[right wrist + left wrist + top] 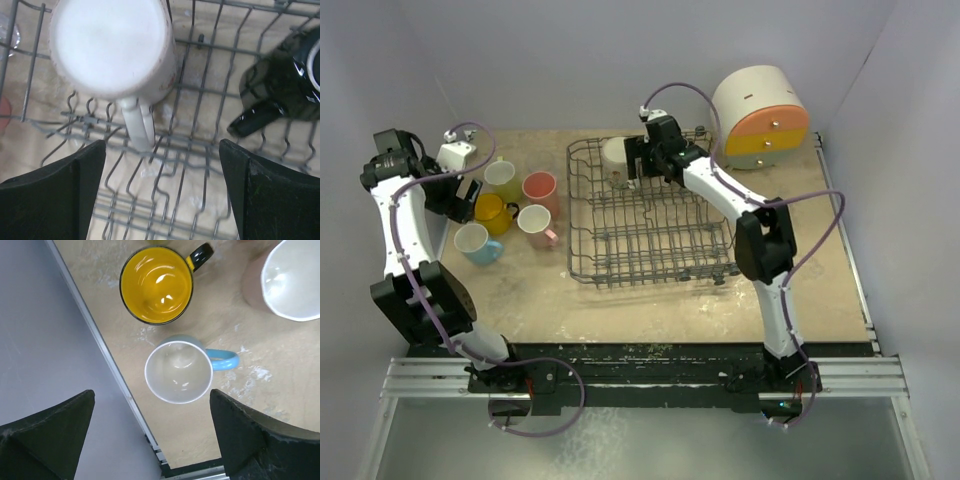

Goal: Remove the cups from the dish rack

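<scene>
Cups (536, 222) are recorded in two places. Five stand upright on the table (650, 310) at 9 o'clock of the dish rack (650, 240): a yellow-green cup (502, 175), a salmon cup (539, 187), an orange-yellow mug (492, 212), a pink cup (534, 220) and a light blue mug (475, 243). A cream mug (617, 157) is seated upside down in the rack's 11 o'clock corner. Bare table is noted at 6 o'clock and 3 o'clock of the rack; a round white container (760, 118) with orange and yellow drawer fronts is set at 1 o'clock. The five cups are packed close together near the table's left edge.

The left gripper (462, 195) is hung over that group, jaws spread fully, nothing gripped. In its wrist view the light blue mug is seen on the table below, between the fingers (50, 440) and just beside a metal rail (107, 357) bounding the table. The orange-yellow mug's glossy yellow inside, black rim and black handle are shown most clearly in this view.

The right gripper (638, 168) is held above the cream mug, jaws wide apart and empty; the mug's flat matte base faces up and its handle points to 6 o'clock. A glossy black mug (280, 95), tilted on the wires at 3 o'clock, is shown by the right wrist view alone; in the top view it cannot be told apart from the dark gripper body. The rack is of thin grey wire with wavy tines.
</scene>
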Controlling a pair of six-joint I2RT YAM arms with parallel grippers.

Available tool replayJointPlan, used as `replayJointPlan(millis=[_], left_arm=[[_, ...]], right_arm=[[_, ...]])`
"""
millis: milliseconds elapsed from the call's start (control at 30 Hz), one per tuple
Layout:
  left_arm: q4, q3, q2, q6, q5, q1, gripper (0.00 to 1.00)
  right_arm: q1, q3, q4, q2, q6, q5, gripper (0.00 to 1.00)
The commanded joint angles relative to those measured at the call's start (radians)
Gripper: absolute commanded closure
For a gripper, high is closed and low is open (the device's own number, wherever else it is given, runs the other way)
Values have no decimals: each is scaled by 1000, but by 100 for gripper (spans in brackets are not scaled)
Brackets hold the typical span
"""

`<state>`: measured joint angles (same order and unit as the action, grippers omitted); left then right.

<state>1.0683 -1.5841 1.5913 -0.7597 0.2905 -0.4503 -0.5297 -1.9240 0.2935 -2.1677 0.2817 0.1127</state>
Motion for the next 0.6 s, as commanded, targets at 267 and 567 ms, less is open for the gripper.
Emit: replayJointPlan(millis=[267, 567], left_arm=[[69, -59, -74, 113, 136, 114, 1], [107, -146, -74, 189, 184, 200, 0]], right_arm=[[-22, -317, 7, -240, -122, -30, 18], [-56, -319, -19, -286, -147, -9, 30]])
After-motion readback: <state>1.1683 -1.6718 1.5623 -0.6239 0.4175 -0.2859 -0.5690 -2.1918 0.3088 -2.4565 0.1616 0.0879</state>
